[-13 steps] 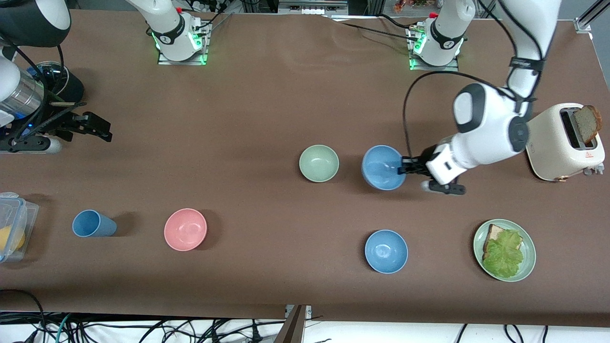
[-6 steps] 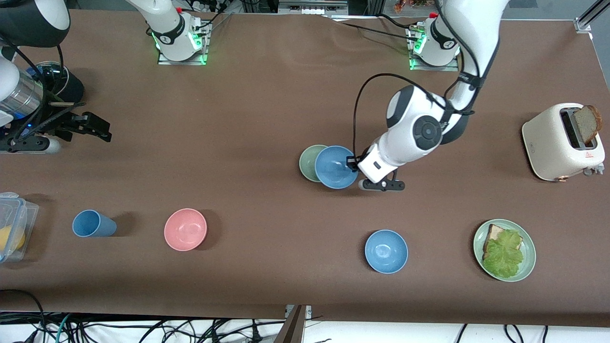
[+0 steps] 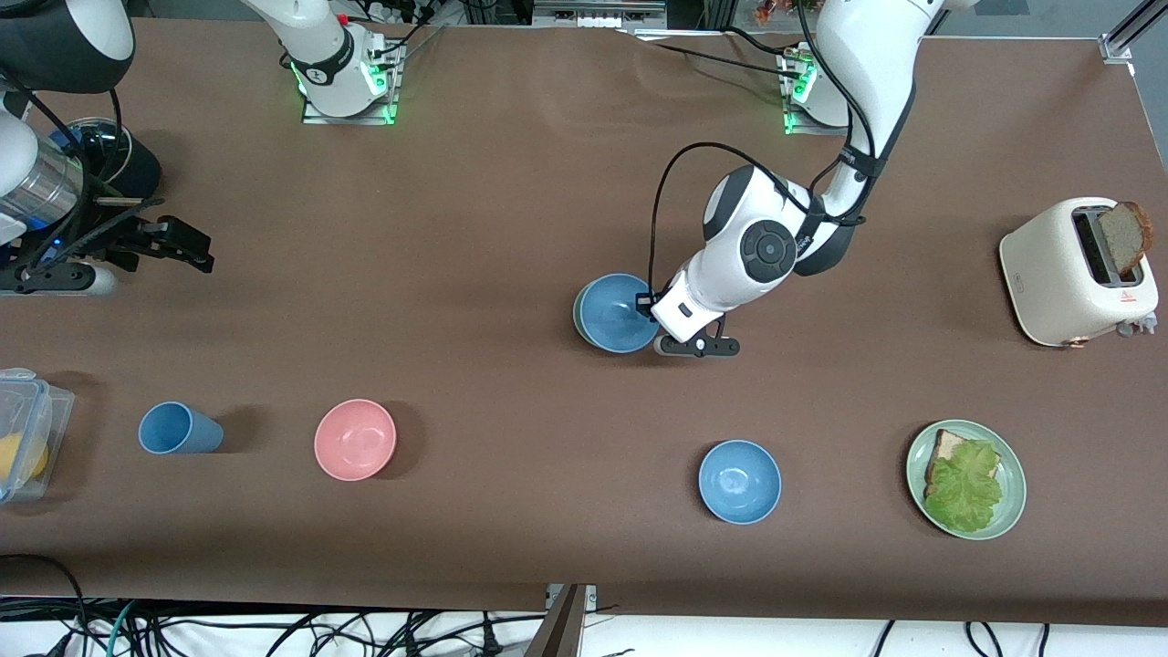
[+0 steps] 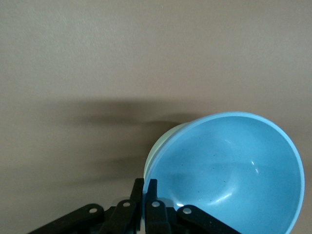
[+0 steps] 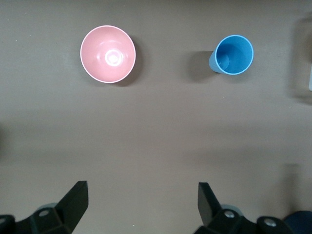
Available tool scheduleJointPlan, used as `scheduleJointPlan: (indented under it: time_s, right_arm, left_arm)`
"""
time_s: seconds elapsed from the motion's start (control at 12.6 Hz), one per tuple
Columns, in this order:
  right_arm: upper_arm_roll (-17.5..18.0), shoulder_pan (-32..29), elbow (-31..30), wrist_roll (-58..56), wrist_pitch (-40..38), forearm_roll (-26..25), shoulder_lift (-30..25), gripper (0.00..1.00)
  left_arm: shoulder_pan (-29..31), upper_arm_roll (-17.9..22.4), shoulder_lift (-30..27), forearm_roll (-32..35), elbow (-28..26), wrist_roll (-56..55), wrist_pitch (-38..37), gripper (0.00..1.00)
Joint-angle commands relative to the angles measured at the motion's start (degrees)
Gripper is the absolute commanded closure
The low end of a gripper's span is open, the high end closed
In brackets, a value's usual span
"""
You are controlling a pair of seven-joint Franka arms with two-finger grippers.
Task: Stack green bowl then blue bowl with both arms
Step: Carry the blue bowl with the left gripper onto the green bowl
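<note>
Frame centre: left gripper (image 3: 650, 307) clamped on blue bowl (image 3: 617, 313) rim, bowl over green bowl (image 3: 578, 315), almost covering it. Release pending. Right gripper (image 3: 187, 248), upper-left frame, fingers apart, waits.

The pale sage-green bowl (image 3: 577, 315) is almost totally covered by the dull blue bowl (image 3: 617, 312) in the left gripper (image 3: 650, 307), just a thin rim sliver peeks out. In the left wrist view that blue bowl (image 4: 229, 175) runs off the edge, and in the front view the clear plastic container (image 3: 23, 429) under the right gripper (image 3: 187, 245) gets cropped too.
</note>
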Motion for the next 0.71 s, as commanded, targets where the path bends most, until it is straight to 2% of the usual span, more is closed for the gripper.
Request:
scheduleJointPlan:
  time_s: [0.0,0.4,0.55,0.63]
  right_arm:
    - [0.31,-0.69,0.58,-0.51,-0.32,-0.25,0.24,0.01]
    - [0.31,-0.69,0.58,-0.51,-0.32,-0.25,0.24,0.01]
    - [0.31,-0.69,0.58,-0.51,-0.32,-0.25,0.24,0.01]
    - [0.31,-0.69,0.58,-0.42,-0.32,-0.25,0.24,0.01]
  left_arm:
    - [-1.80,0.76,-1.40,1.99,-2.12,-1.63,-0.01,1.00]
    - [-2.94,0.76,-0.96,1.99,-2.91,-2.77,1.58,1.00]
    - [-2.86,0.85,-0.87,1.99,-2.82,-2.77,1.57,0.91]
    - [-2.86,0.85,-0.70,1.99,-2.74,-2.77,1.57,0.91]
